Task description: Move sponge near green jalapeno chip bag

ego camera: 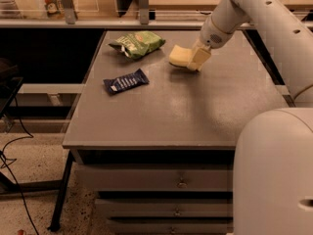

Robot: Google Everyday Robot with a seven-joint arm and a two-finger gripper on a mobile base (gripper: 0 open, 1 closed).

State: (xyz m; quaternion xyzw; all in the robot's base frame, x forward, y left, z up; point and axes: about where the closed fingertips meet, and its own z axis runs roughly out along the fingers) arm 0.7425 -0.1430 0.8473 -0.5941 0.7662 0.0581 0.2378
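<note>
Nearest to us, at the lower right, we see the rounded white upper part of the robot's arm. Beside it is the front of a grey flat-topped table, with grey drawers under the top. On the left part of the top lies a flat dark blue packet with a white label, set at a slant.

Farther back, right of the middle, we find the pale yellow, soft rectangular sponge. The cream-coloured two-finger gripper is clenched on the sponge's right end, at the tip of the white arm that comes in from the upper right. We cannot tell whether the sponge rests on the top or hangs just above it.

Left of the sponge and slightly farther back lies the crinkled green jalapeno chip bag, with a red-orange logo. It is near the sponge but not touching it. The blue packet lies apart from both. Behind the table we see a pale wooden shelf.
</note>
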